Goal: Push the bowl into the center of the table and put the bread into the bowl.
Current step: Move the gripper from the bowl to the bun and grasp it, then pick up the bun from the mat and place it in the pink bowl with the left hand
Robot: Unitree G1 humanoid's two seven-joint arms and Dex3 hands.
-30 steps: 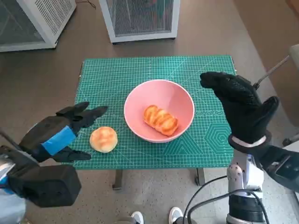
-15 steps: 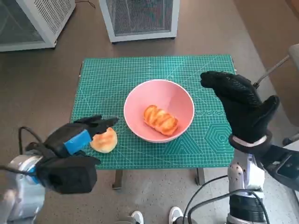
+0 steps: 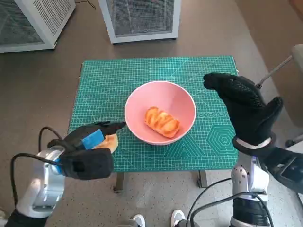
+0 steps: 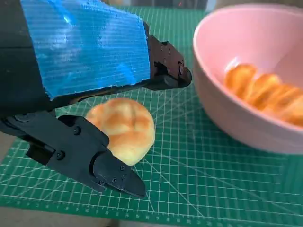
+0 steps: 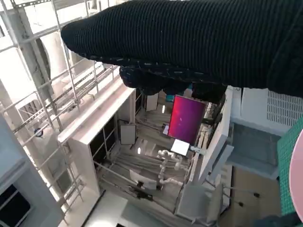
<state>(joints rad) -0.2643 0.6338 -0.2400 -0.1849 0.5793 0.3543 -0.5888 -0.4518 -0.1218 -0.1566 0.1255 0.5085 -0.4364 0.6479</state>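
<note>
- The pink bowl (image 3: 160, 111) sits near the middle of the tabletop (image 3: 208, 71), which is covered by a green grid mat.
- A long braided bread (image 3: 162, 121) lies inside the bowl.
- A round bun (image 4: 124, 129) rests on the mat just beside the bowl, toward the robot's left and near the front edge.
- The left hand (image 3: 90, 142) is low over the bun. Its fingers (image 4: 90, 161) are spread, one set passing under and in front of the bun, another (image 4: 165, 75) reaching over it toward the bowl's wall. Whether they touch the bun cannot be told for sure; it is not lifted off the mat.
- The right hand (image 3: 244, 106) is raised above the right side of the tabletop, apart from the bowl, holding nothing. Its glove looks open and loosely extended in the head view; the right wrist view shows a dark band of glove (image 5: 199, 42) with the room beyond it.
- White cabinets with grilles (image 3: 142, 19) stand on the floor beyond the tabletop.
</note>
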